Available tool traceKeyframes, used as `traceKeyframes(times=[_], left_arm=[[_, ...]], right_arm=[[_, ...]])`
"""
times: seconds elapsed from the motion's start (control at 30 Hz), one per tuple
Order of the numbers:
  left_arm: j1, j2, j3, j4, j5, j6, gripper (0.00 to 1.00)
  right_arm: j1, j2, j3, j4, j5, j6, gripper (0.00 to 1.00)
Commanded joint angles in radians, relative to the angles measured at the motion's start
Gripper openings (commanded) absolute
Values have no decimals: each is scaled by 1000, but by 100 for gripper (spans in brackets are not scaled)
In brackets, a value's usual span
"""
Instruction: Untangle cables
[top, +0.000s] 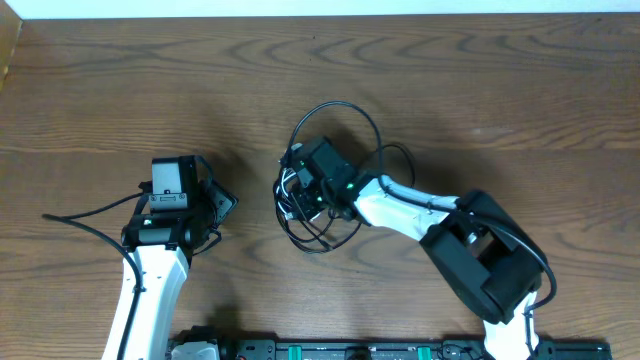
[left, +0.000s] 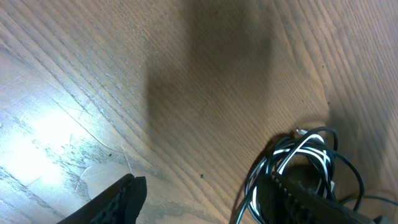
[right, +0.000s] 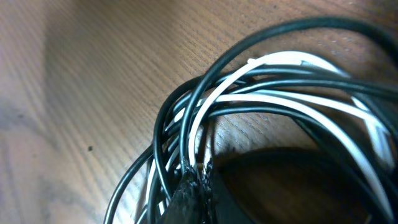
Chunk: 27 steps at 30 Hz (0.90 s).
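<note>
My right tool (right: 198, 180) is pinched together amid the cables (right: 273, 59), all one tangle; left tool (left: 205, 186) apart; nothing freed yet.

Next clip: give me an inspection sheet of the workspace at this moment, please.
Surface: brown wood-grain table, no spills or damage seen.
Job's things: tangle of thin black and white cords, looped together mid-table, not separated.
Clutter: nothing seen.
Grippers: left gripper open, empty, apart from the tangle; right gripper shut, tips apparently pinching strands of the tangle.
Cables: thick black robot wire trails outward from the left arm, clear of the tangle.
Surroundings: pale strip along the far edge; black base rail with green parts at the near edge.
</note>
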Motion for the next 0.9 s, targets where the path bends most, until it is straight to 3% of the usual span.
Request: traceKeyframes(times=[0.0,0.13,0.23,0.27,0.33,0.4,0.63,0.87], left_arm=[[4,6,9,-2,-6,5,64],[4,6,9,-2,-6,5,64],[4,6,9,-2,-5,5,64],[4,6,9,-2,-6,5,64],[4,6,9,-2,-6,5,64],[4,6,9,-2,-6,5,64],[4,6,9,-6,-6,5,64],[4,6,9,-5,-6,5,64]], right_arm=[[-81,-168,-8,-23,-170,2,1],[-143,-309,-8,-115,-218,-1,1],[-148,-373,-8,-218,-143,-21,1],[-140,-369,-9,-221,-140,-24,5],[-98,-327,-10,-220,-132,-49,26],[-56,-272,-10,-204,-73,-47,35],[47,-63,-10,-48,129,-47,29],[62,25,-10,7,172,-47,24]])
